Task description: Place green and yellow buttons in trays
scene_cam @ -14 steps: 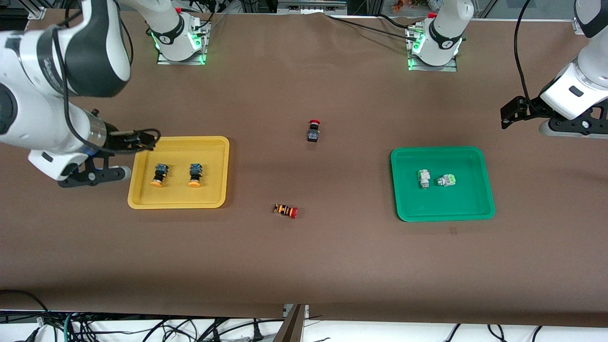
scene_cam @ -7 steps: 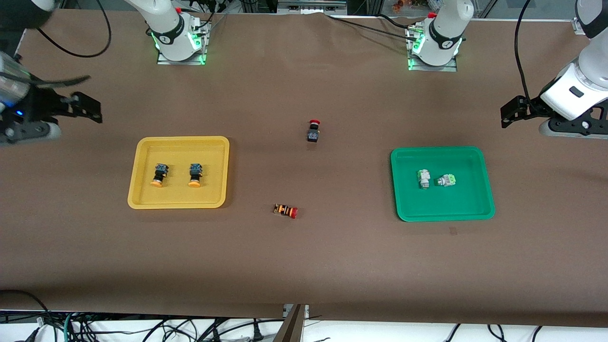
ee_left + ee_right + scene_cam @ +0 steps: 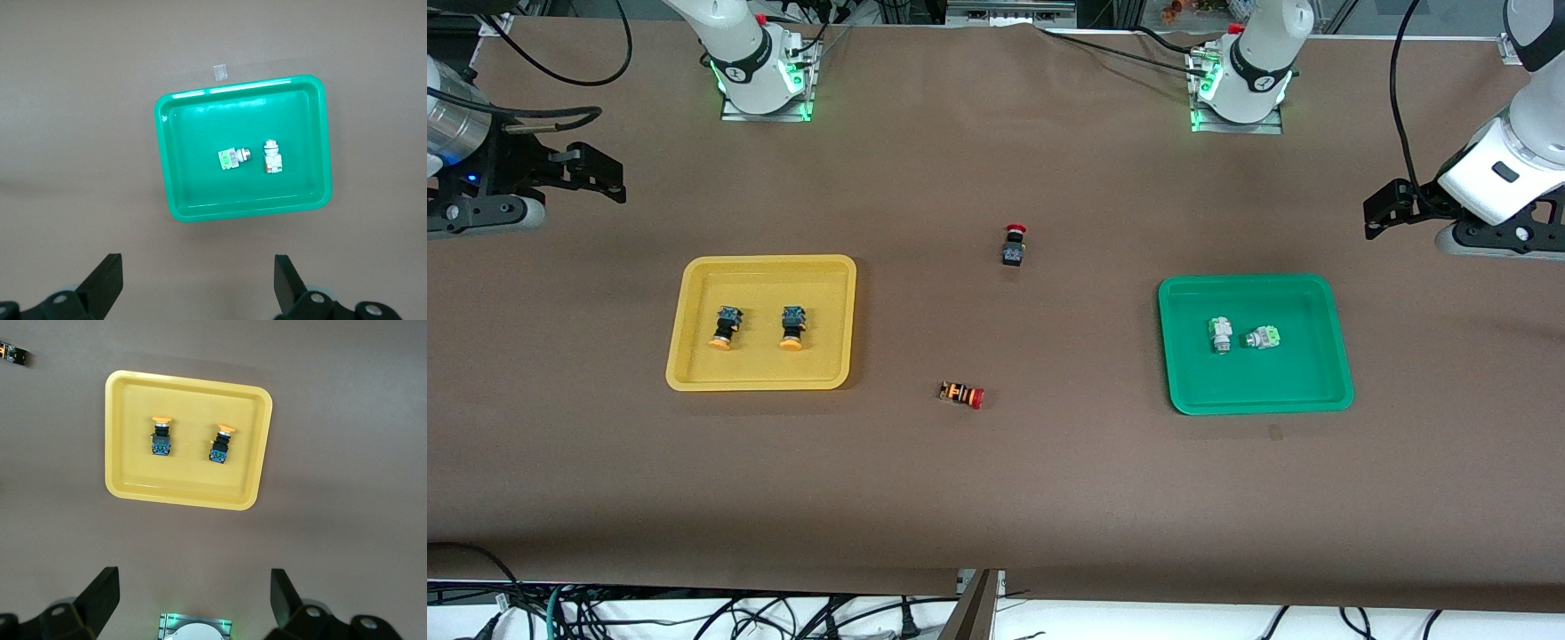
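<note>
The right gripper [image 3: 596,173] hangs with fingers spread wide over bare table at the right arm's end, empty. The left gripper [image 3: 1383,209] hangs likewise spread over the left arm's end.

The yellow tray [image 3: 694,373] holds two yellow-capped buttons [image 3: 726,327] [image 3: 791,326] side by side, caps pointing toward the front camera. The green tray [image 3: 1325,391] holds two green-and-white buttons [image 3: 1219,334] [image 3: 1263,337] lying close together (no readable writing). Wide bare table lies between the trays, apart from two red-capped switches [image 3: 1014,244] [image 3: 962,394].
</note>
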You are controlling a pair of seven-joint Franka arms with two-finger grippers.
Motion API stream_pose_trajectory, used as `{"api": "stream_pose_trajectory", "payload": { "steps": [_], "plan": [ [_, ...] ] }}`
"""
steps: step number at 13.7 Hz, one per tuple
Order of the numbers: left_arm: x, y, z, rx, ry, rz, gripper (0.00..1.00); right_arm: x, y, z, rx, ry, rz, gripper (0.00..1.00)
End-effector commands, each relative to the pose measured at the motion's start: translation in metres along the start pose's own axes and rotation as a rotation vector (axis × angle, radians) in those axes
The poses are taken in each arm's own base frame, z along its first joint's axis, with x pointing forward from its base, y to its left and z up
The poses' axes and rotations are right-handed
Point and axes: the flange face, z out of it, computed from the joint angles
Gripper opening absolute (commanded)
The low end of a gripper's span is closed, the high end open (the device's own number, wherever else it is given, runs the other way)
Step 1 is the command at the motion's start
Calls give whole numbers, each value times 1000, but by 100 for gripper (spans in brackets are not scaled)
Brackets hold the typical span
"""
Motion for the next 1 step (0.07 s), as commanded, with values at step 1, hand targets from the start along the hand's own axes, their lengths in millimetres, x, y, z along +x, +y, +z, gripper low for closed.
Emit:
{"api": "stream_pose_trajectory", "payload": {
  "steps": [1],
  "plan": [
    [3, 1, -5, -18, -7, -2, 100, 3, 2, -1, 14, 0, 14, 100]
  ]
}}
